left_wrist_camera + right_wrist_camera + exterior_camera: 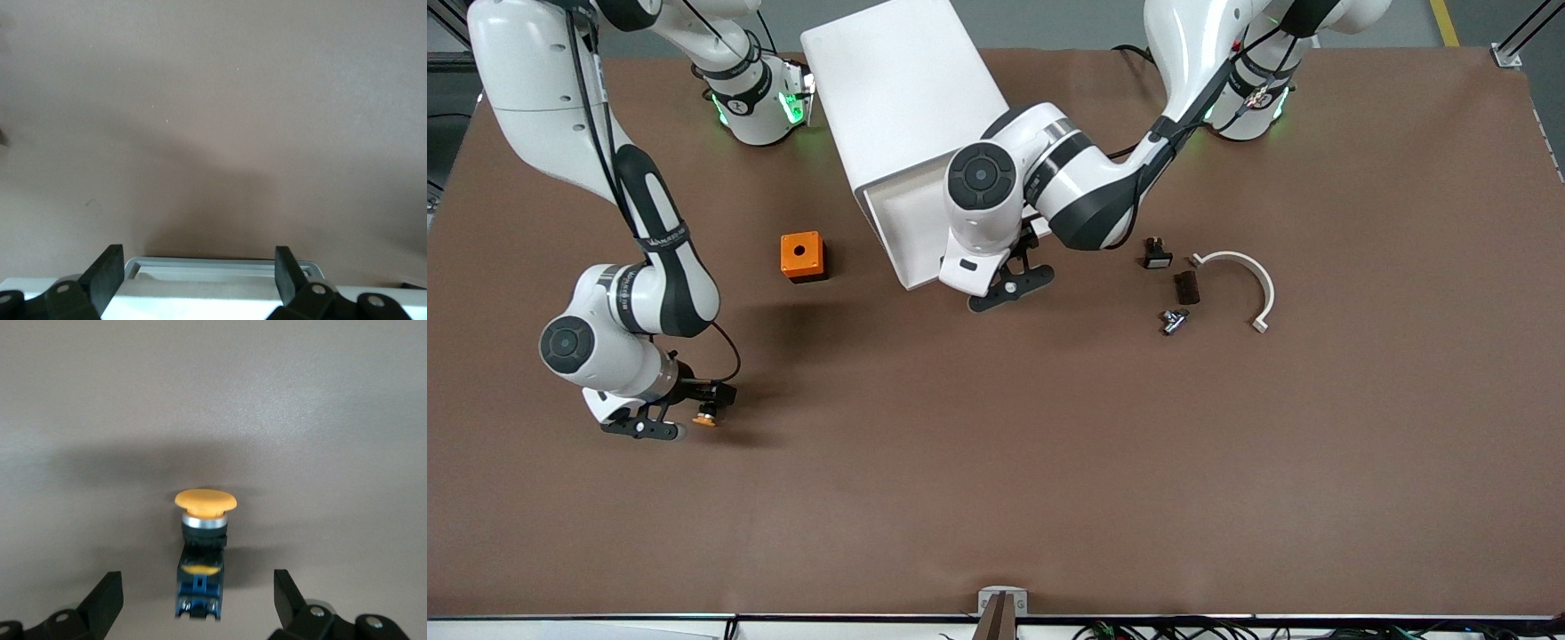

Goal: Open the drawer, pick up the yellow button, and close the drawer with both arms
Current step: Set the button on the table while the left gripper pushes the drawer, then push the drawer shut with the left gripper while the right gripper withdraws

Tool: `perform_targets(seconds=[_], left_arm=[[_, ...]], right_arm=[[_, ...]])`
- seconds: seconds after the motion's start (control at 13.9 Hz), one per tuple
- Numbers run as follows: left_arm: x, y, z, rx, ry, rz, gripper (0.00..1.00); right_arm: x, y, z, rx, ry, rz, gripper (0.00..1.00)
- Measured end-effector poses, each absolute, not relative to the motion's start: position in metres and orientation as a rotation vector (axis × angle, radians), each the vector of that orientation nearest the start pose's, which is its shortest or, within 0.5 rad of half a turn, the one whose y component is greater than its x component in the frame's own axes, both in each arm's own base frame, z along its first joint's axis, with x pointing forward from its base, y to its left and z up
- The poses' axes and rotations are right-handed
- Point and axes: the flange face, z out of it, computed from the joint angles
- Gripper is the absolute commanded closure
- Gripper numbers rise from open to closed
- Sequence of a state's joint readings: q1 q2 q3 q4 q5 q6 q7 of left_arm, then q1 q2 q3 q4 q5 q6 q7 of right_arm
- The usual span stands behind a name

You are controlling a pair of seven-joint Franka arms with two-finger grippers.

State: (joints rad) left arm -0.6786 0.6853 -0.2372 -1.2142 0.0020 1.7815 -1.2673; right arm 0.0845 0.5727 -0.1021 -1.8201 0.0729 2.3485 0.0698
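**Operator:** What is the step in hand, and how is it done well?

**Technician:** Closing the drawer, I judge. The left hand sits at the drawer's front edge, fingers spread apart on nothing, and the tray is pulled out of the cabinet. Press squarely on the middle of the front, along the line of travel; an off-centre push may skew the tray or shift the cabinet (which appears unanchored).

**Operator:** Where is the button?

**Technician:** The button lies on the worktop toward the right arm's end, between the fingers of the right hand, which are apart and not touching it. It looks released; that arm is moving.

**Operator:** Anything in the way?

**Technician:** The orange cube stands beside the drawer, apart from it. A black-and-white part, a dark block, a metal fitting and a white curved clip lie toward the left arm's end, close to that arm's elbow. Keep the forearm off them.
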Motion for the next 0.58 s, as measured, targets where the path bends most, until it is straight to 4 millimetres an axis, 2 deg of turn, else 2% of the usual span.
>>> perform_targets(seconds=[0.14, 0.29, 0.58], left_arm=[[0.466, -0.558, 0.370, -3.037, -0.619, 0.283, 0.00], [0.449, -0.570, 0.364, -3.019, -0.618, 0.291, 0.01], [0.417, -0.590, 0.358, -3.007, -0.618, 0.359, 0.00]], right_arm=[[0.647, -0.004, 0.261, -3.129, 0.173, 0.150, 0.00], [0.642, -0.003, 0.315, -3.113, 0.120, 0.232, 0.00], [0.618, -0.003, 0.418, -3.095, 0.079, 0.301, 0.00]])
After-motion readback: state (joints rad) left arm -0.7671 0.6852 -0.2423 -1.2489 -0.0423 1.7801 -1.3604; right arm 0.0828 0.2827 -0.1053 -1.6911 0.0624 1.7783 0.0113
